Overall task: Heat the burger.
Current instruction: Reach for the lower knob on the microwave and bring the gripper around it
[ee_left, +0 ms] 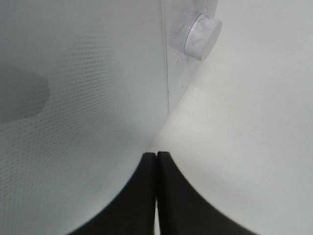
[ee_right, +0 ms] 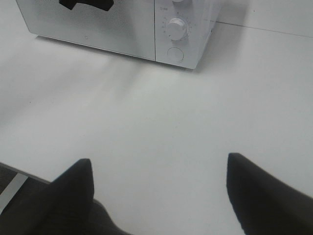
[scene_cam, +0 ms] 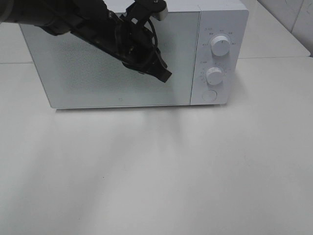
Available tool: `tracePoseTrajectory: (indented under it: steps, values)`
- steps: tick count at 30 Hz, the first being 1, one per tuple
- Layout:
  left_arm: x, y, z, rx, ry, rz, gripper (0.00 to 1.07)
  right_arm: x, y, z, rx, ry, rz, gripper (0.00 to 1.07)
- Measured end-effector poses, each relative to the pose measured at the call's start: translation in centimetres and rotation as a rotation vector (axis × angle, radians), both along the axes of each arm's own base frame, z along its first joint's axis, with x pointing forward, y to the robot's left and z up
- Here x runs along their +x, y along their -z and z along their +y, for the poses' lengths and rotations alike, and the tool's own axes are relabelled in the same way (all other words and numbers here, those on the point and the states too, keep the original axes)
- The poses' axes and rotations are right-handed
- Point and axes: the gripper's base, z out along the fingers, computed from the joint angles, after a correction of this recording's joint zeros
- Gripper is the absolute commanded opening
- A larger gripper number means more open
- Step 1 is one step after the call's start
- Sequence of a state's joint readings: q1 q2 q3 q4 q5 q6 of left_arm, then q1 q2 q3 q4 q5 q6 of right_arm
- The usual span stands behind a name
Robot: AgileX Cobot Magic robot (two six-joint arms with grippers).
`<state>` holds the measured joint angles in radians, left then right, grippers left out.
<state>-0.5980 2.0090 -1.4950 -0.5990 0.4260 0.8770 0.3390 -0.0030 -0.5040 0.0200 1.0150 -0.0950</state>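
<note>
Hovering close in front of the microwave [scene_cam: 235,73], toward the right side of its shut door [scene_cam: 88,83], my left gripper [scene_cam: 164,75] has its fingers [ee_left: 142,200] pressed together with nothing between them. My right gripper [ee_right: 159,178] hangs over the white table [scene_cam: 156,171] on the near side, spread wide and empty. Where the burger is I cannot tell.

Your white microwave [scene_cam: 112,83] stands upright, front facing you, with its pale frosted door [scene_cam: 88,73] fully shut. Its right panel carries two white dials [scene_cam: 220,46] above a round button [scene_cam: 209,95]. The burger is out of your sight.
</note>
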Motion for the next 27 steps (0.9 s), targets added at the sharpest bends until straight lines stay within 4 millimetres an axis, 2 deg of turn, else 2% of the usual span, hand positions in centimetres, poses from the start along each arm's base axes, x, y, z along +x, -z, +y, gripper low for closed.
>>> tracePoseTrajectory:
  steps: [5, 6, 9, 13, 14, 16, 19, 20, 21, 23, 26, 27]
  values:
    - [-0.8, -1.7, 1.1, 0.048, 0.000, 0.064, 0.00, 0.0, 0.0, 0.0, 0.000, 0.000, 0.000, 0.72]
    - [-1.6, -2.7, 1.6, 0.075, -0.008, 0.109, 0.00, 0.0, 0.0, 0.0, 0.000, 0.000, 0.000, 0.72]
    - [-2.3, -3.4, 2.3, 0.112, -0.025, 0.159, 0.00, 0.0, 0.0, 0.0, 0.000, 0.000, 0.000, 0.72]
    - [-4.2, -5.5, 4.1, 0.205, -0.087, 0.266, 0.00, 0.0, 0.0, 0.0, 0.000, 0.000, 0.000, 0.72]
    - [-4.2, -5.5, 4.1, 0.205, -0.087, 0.266, 0.00, 0.0, 0.0, 0.0, 0.000, 0.000, 0.000, 0.72]
    - [-5.5, -7.7, 5.6, 0.261, -0.132, 0.272, 0.00, 0.0, 0.0, 0.0, 0.000, 0.000, 0.000, 0.72]
    - [-5.9, -8.3, 6.0, 0.273, -0.143, 0.271, 0.00, 0.0, 0.0, 0.0, 0.000, 0.000, 0.000, 0.72]
    - [-6.6, -9.5, 6.8, 0.291, -0.171, 0.261, 0.00, 0.0, 0.0, 0.0, 0.000, 0.000, 0.000, 0.72]
    - [-6.6, -9.5, 6.8, 0.291, -0.171, 0.261, 0.00, 0.0, 0.0, 0.0, 0.000, 0.000, 0.000, 0.72]
    - [-8.0, -11.9, 8.4, 0.314, -0.230, 0.242, 0.00, 0.0, 0.0, 0.0, 0.000, 0.000, 0.000, 0.72]
    - [-8.4, -12.4, 8.8, 0.313, -0.244, 0.239, 0.00, 0.0, 0.0, 0.0, 0.000, 0.000, 0.000, 0.72]
    - [-9.3, -13.2, 9.7, 0.325, -0.271, 0.228, 0.00, 0.0, 0.0, 0.0, 0.000, 0.000, 0.000, 0.72]
